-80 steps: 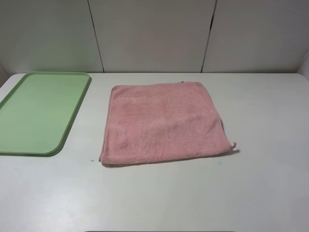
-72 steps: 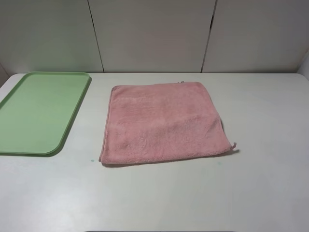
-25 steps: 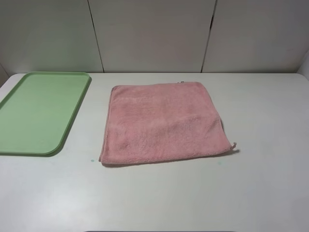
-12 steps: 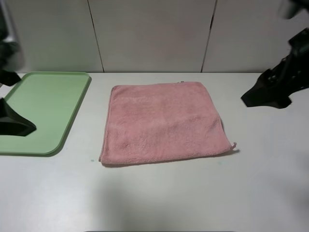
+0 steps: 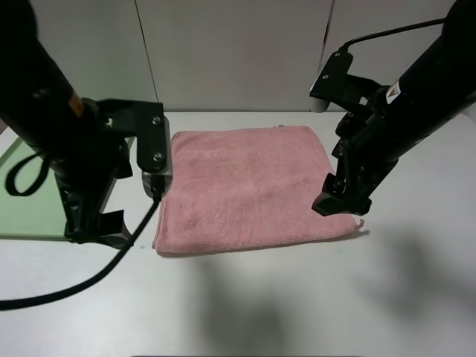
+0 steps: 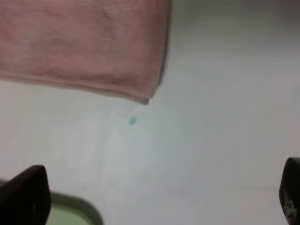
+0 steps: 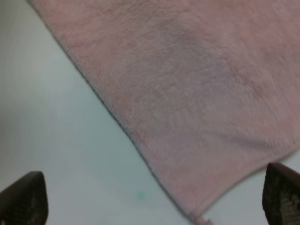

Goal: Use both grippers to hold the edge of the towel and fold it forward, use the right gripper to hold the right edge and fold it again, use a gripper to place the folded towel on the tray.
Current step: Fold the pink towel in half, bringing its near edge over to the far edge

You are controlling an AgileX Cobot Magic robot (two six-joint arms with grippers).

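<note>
The pink towel (image 5: 245, 186) lies flat and unfolded in the middle of the white table, its near edge (image 5: 253, 244) facing the front. My left gripper (image 5: 103, 232) hangs open over the table, just left of the towel's near-left corner (image 6: 147, 96). Its fingertips (image 6: 23, 197) stand wide apart with nothing between them. My right gripper (image 5: 340, 202) is open above the towel's near-right corner (image 7: 197, 211), holding nothing. The green tray (image 5: 22, 201) lies at the left, mostly hidden behind the left arm; one corner (image 6: 70, 213) shows in the left wrist view.
A small green speck (image 6: 132, 121) marks the table near the towel's near-left corner. A pale panelled wall (image 5: 238, 52) stands behind the table. Bare table (image 5: 282, 305) stretches in front of the towel.
Both arms have swung in from the sides of the view. They now hang well above the table near the towel's two near corners, grippers still open. The towel and tray have not moved.
</note>
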